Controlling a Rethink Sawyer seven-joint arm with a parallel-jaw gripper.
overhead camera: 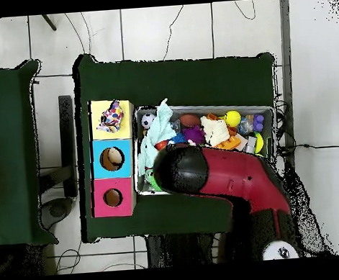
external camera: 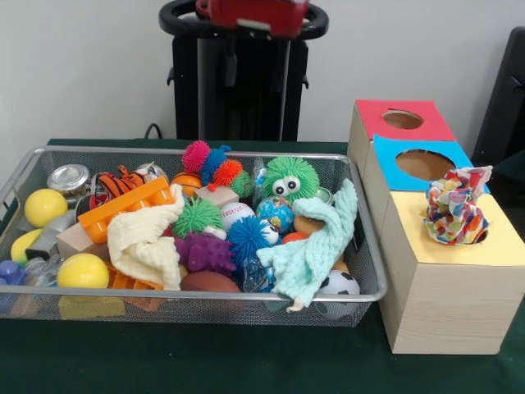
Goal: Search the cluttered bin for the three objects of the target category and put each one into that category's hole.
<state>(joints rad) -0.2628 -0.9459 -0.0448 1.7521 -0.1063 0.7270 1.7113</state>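
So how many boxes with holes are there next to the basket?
3, in a row beside the bin: the yellow-faced box nearest the camera, with a heart-print cloth stuffed in its hole, the blue-faced box in the middle, and the red-faced box farthest.

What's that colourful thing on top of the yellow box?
A heart-printed cloth sits bunched over the yellow box's hole, sticking up rather than dropped through. It covers nearly all of the hole, so what is inside the yellow box cannot be seen.

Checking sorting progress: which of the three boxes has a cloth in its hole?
The yellow-faced wooden box: a heart-printed white cloth sticks up from its hole. The blue-faced box and red-faced box show open holes.
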